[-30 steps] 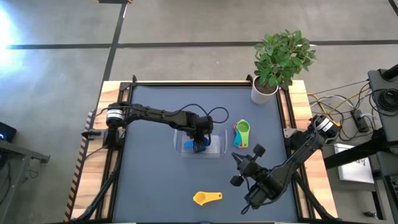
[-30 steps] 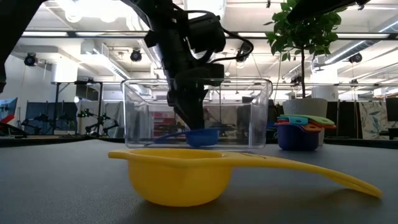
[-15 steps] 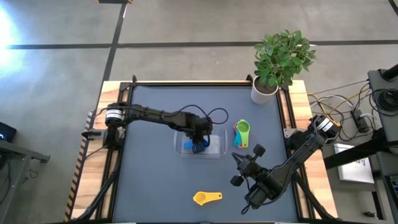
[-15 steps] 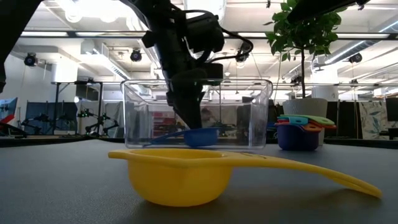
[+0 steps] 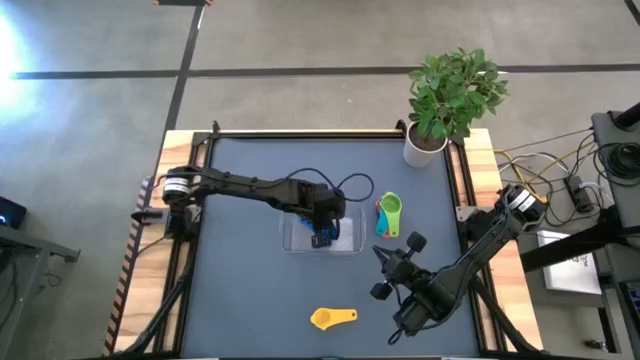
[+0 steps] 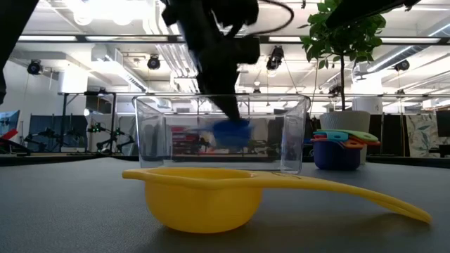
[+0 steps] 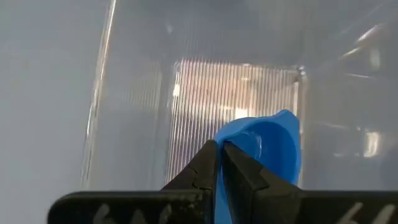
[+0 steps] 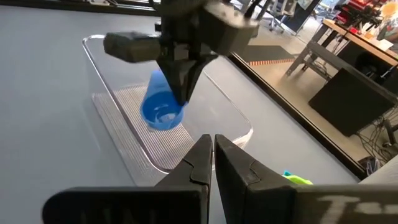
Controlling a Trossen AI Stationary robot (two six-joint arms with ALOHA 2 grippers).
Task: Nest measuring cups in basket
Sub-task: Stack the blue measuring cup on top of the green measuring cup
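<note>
Table [image 5: 240, 300] seen from above: the left gripper [image 5: 322, 232] reaches over the clear basket [image 5: 350, 246] near the middle, clamped on the blue cup [image 5: 324, 238]. Just beside the basket, on its right, sits a stack of measuring cups [image 5: 387, 216] with a green one on top. The yellow cup [image 5: 332, 318] lies alone near the front edge, well apart from the basket. The right gripper [image 5: 383, 260] waits over the table's right front part, between the stack and the yellow cup, holding nothing. A potted plant [image 5: 452, 92] stands at the back right corner.

From table height the yellow cup [image 6: 211, 198] fills the foreground. Behind it the basket [image 6: 288, 137] shows the blue cup [image 6: 231, 131] hanging inside — clear of the floor — under the left gripper [image 6: 232, 116]. The stack [image 6: 339, 149] stands to the basket's right.

The left wrist camera shows its fingers [image 7: 205, 168] pinched together on the blue cup [image 7: 267, 146] above the basket's ribbed floor [image 7: 205, 93].

The right wrist camera shows the right gripper [image 8: 213, 149] with fingers pressed together and empty, looking toward the basket [image 8: 124, 146], where the left gripper [image 8: 182, 93] holds the blue cup [image 8: 161, 106] — tilted, above the floor.
</note>
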